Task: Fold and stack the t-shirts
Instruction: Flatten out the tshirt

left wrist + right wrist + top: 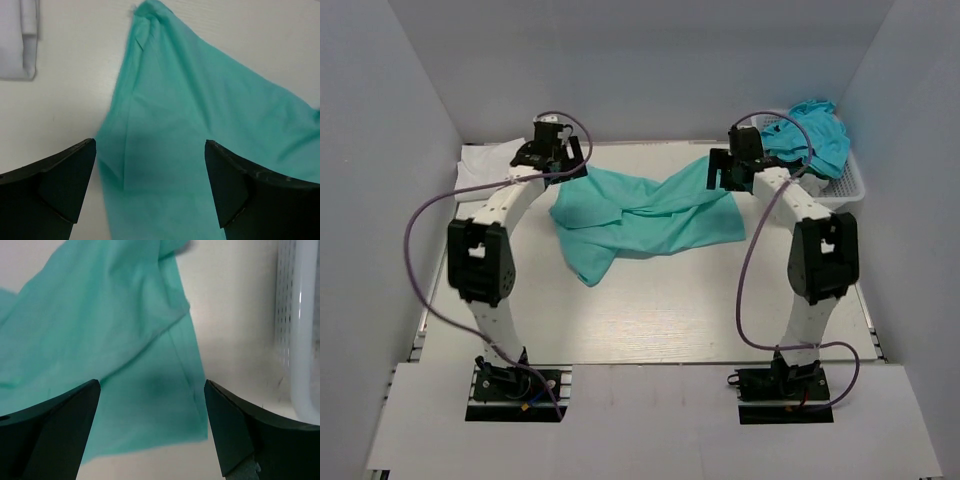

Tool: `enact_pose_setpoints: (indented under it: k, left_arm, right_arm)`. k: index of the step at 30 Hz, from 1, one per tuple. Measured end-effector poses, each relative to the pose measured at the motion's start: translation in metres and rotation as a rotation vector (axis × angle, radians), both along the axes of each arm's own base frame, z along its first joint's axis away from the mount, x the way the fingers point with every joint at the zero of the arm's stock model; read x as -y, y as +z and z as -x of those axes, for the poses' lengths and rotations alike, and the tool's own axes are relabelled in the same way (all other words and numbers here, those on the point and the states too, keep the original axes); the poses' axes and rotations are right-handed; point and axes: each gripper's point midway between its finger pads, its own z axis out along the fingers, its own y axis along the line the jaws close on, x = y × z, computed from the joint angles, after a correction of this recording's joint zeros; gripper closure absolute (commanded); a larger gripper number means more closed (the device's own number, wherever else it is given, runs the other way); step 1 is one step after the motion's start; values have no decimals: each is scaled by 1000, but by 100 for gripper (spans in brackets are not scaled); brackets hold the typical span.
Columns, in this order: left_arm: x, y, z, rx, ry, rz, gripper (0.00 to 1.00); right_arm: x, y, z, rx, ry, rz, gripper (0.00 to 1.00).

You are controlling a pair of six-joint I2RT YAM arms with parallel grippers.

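A crumpled mint t-shirt (pixel 645 215) is spread out. The left gripper (pixel 150 146) and right gripper (pixel 151 385) are held wide open above it, empty.

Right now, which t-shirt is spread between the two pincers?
The mint t-shirt, mid-table; the white t-shirt sits far left, the turquoise t-shirts in the basket.

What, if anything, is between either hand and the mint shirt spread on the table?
Nothing visible. The left hand and right hand hang open directly over the mint shirt, only cloth below them. The folded white shirt lies off to the left, the basket to the right, neither in the path.
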Motion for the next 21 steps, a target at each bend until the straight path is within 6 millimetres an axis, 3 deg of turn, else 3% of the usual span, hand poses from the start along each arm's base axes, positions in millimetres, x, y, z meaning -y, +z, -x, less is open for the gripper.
enact_pose_setpoints:
  k: [4, 7, 11, 16, 18, 21]
  left_arm:
    - [12, 40, 59, 77, -36, 130, 0]
    - [28, 41, 107, 77, -109, 235, 0]
    - [49, 7, 157, -32, -190, 344, 0]
    - [45, -67, 230, -316, -155, 347, 0]
    - [39, -78, 247, -382, -130, 331, 0]
    - [35, -74, 247, -371, -112, 321, 2]
  right_arm:
    - [-3, 24, 46, 27, 36, -55, 10]
    - [1, 31, 66, 42, 30, -78, 10]
    - [12, 20, 91, 15, -25, -88, 10]
    - [32, 3, 120, -21, -113, -106, 10]
    - [37, 3, 123, -14, -139, -117, 10]
    - [40, 3, 121, -5, -155, -134, 10]
